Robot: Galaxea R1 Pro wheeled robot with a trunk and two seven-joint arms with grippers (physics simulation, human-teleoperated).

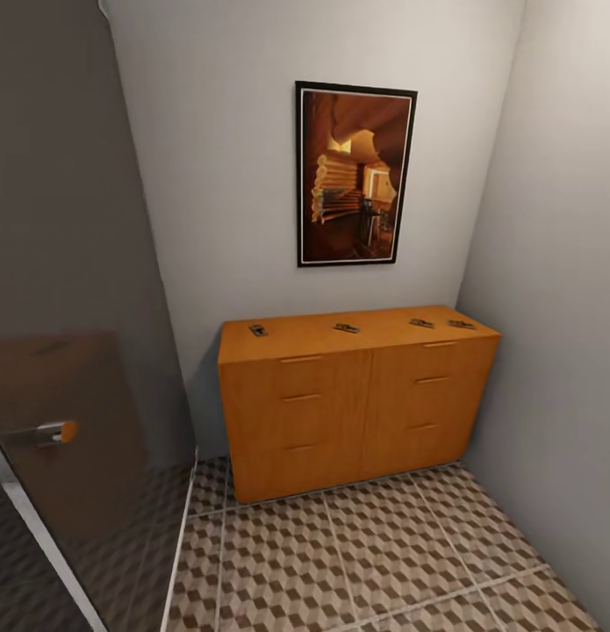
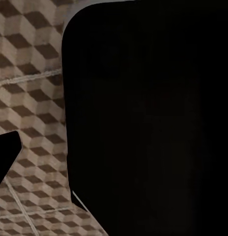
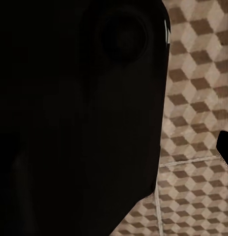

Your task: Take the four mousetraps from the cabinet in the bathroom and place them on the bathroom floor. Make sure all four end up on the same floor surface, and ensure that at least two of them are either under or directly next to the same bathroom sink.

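Several mousetraps lie spread along the top of the orange-brown cabinet: one at its left end, one near the middle, and two close together at the right end. The cabinet stands against the back wall, its drawers and doors shut. The cube-patterned bathroom floor stretches in front of it. In each wrist view a dark part of my own body covers most of the picture above those tiles. A black fingertip shows at the edge of the left wrist view and another fingertip in the right. The bathroom sink is out of view.
A dark-tinted glass shower wall with a metal handle closes off the left side. A framed picture hangs above the cabinet. A plain wall runs along the right, next to the cabinet's end.
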